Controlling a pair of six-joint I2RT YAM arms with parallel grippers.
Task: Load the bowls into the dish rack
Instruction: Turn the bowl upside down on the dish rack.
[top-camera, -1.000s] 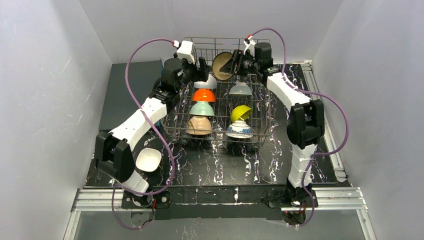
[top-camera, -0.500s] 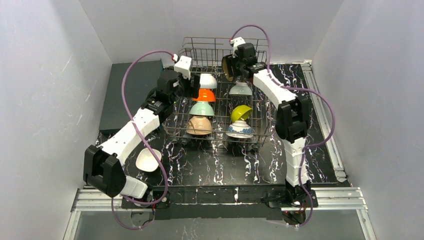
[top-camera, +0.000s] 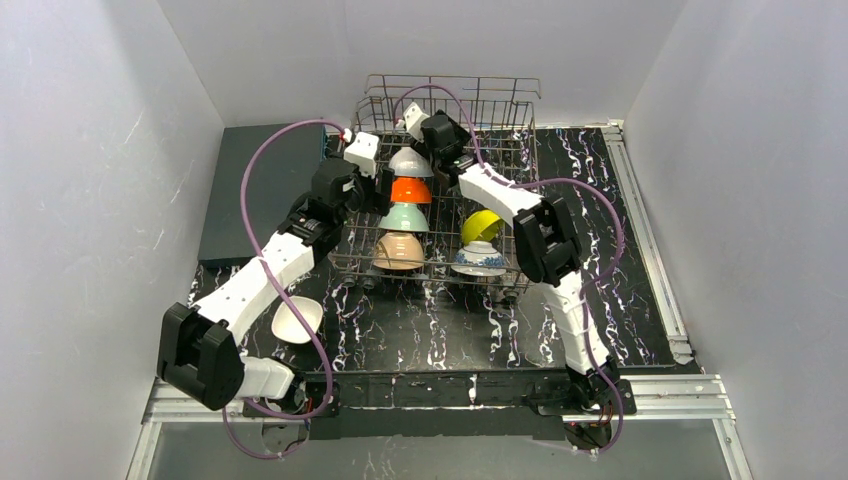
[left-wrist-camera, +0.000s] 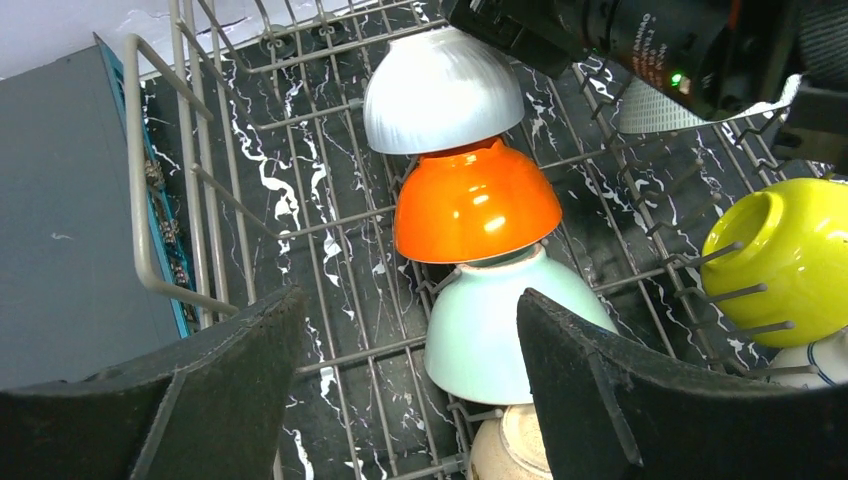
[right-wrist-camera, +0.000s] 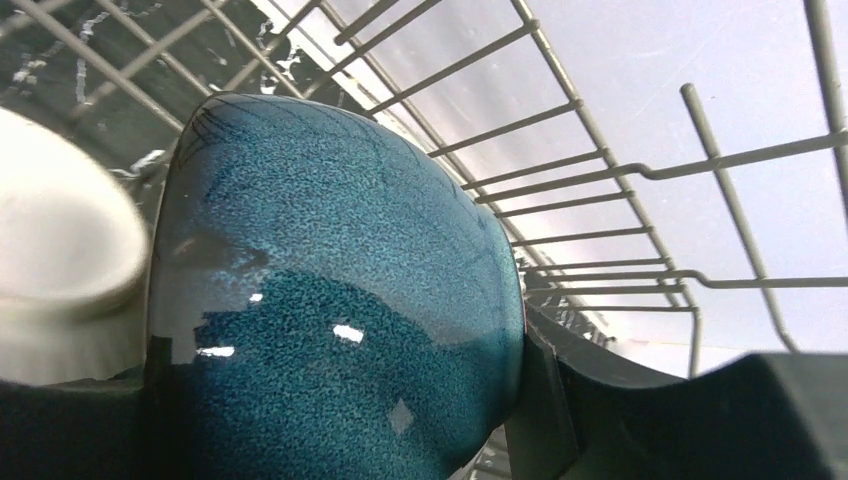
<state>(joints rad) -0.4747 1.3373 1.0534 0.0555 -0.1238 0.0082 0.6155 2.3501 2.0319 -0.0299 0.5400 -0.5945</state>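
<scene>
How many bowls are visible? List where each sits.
8. In the rack's left column: white, orange, mint, tan; right column: yellow, patterned. Dark blue in the right hand. Another white on the table. Arm may hide more.

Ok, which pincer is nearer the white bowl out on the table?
Left. The left pincer hovers at the dish rack's left side, beyond the white bowl; the right pincer is farther back in it.

Silver wire dish rack (top-camera: 455, 90) at tabletop's far edge. Left row, overturned: white bowl (top-camera: 411, 162), orange bowl (top-camera: 410, 190), mint bowl (top-camera: 404, 217), peach-tan bowl (top-camera: 399, 251). Right row: tilted lime-yellow bowl (top-camera: 481, 225), blue-and-white patterned bowl (top-camera: 479, 259). Dark blue speckled bowl (right-wrist-camera: 330, 300) clamped in right pincer (right-wrist-camera: 315, 420). Loose white bowl (top-camera: 296, 318) upright near left edge.
</scene>
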